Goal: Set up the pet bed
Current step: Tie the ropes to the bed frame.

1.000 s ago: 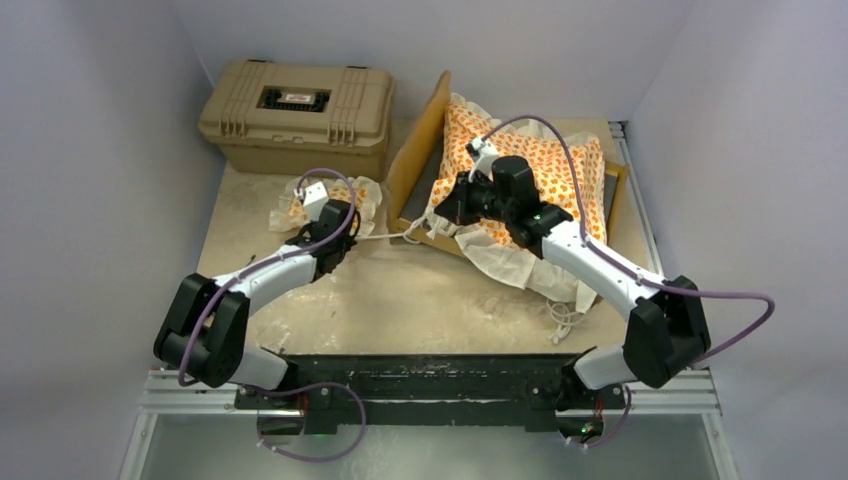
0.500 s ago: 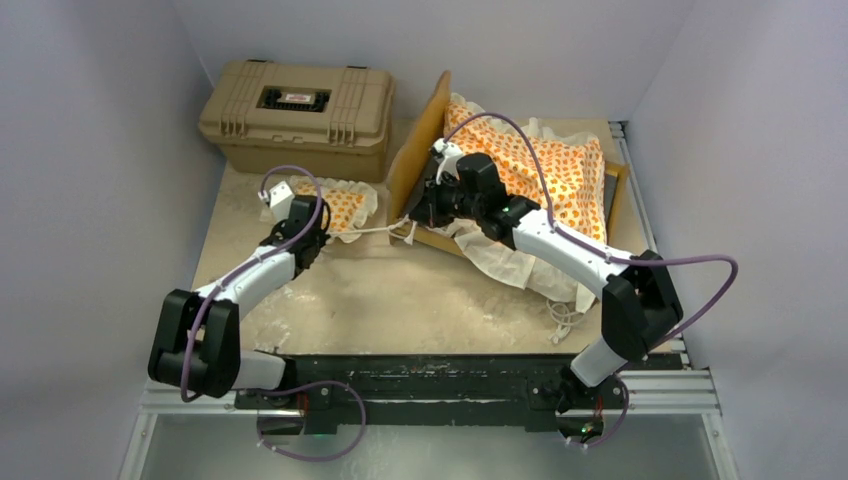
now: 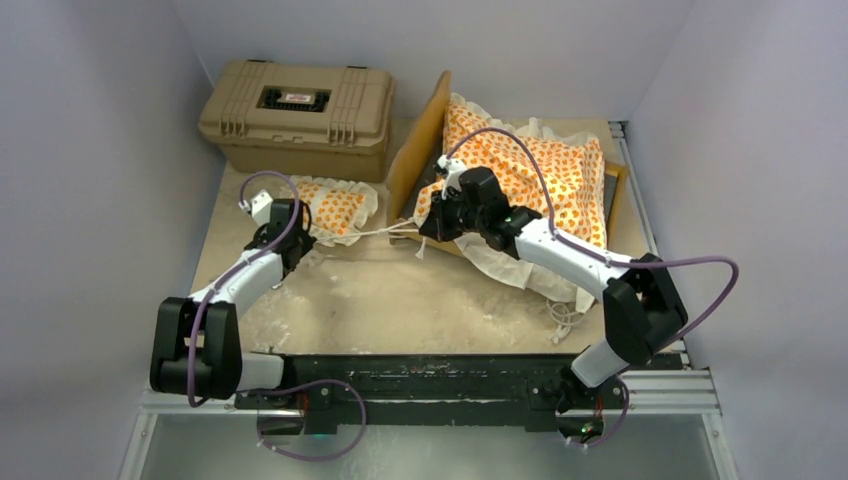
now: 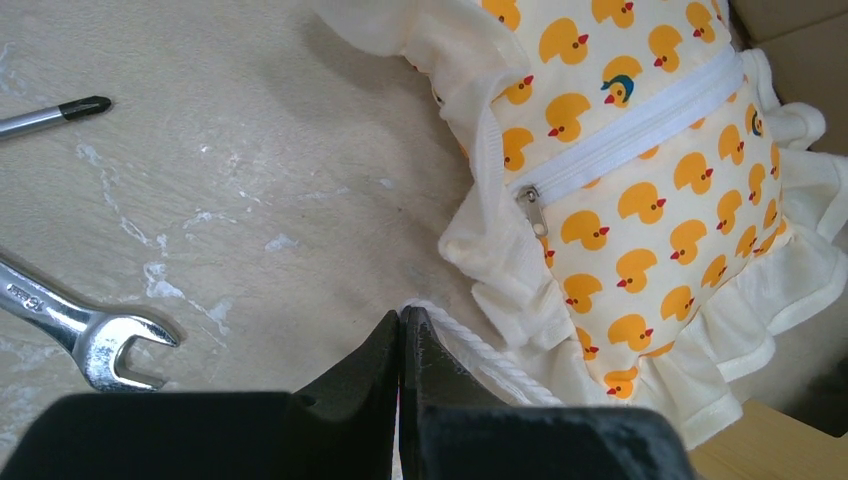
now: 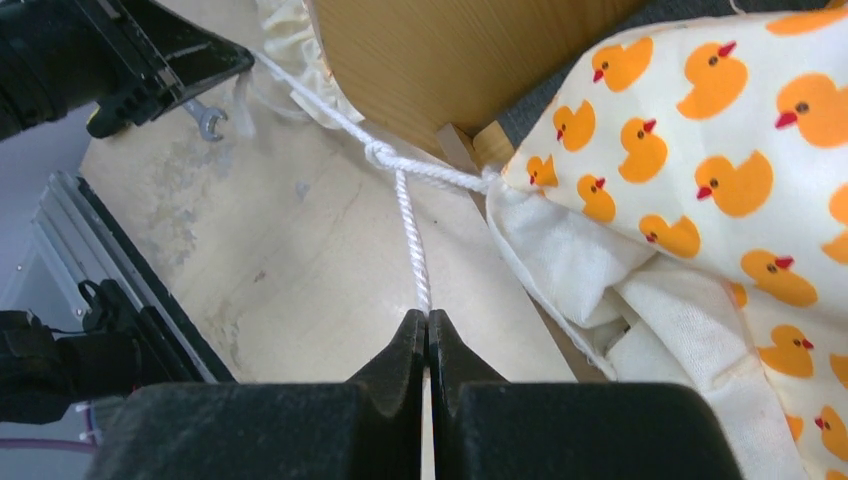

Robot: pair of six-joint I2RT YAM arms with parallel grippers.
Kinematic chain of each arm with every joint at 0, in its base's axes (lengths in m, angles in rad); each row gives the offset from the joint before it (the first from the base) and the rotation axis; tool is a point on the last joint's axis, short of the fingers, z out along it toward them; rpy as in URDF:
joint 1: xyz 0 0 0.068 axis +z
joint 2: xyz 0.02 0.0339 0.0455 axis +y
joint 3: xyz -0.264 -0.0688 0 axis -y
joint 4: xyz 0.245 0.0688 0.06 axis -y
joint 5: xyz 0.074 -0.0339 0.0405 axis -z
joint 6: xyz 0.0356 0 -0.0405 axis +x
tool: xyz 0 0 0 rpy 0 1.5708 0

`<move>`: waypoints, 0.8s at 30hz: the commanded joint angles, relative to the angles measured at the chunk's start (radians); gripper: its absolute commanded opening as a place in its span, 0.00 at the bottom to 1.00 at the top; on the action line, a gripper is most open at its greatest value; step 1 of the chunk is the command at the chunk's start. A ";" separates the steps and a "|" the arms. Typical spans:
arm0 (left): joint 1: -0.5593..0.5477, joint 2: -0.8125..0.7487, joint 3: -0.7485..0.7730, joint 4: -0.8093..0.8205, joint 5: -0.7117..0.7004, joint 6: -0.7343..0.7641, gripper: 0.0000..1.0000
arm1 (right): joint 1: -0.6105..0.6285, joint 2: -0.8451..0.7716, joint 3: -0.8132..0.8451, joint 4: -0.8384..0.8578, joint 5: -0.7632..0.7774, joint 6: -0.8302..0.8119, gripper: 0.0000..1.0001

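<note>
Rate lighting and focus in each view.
Top external: soft, even light, no harsh glare, everything reasonably sharp. Left wrist: duck-print pillow and wrench crisp; left hand a dark, soft-edged mass. Right wrist: white rope sharp and well lit; right hand underexposed, nearly featureless.

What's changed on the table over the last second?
The left gripper, shut on the white cord, pulled away to its left, uncovering the pillow. The right gripper, also pinching the cord, moved lower. The bed frame, mattress cushion and tan case stayed put.
</note>
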 commanded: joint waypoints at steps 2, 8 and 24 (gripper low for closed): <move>0.037 0.024 0.050 0.013 0.032 -0.001 0.00 | -0.001 -0.099 -0.044 -0.050 0.008 -0.074 0.00; 0.049 0.074 0.113 0.011 0.006 0.016 0.00 | -0.002 -0.149 -0.133 -0.131 0.087 -0.079 0.00; 0.056 0.167 0.166 0.014 -0.059 0.028 0.00 | -0.110 -0.232 0.109 -0.179 0.317 -0.020 0.00</move>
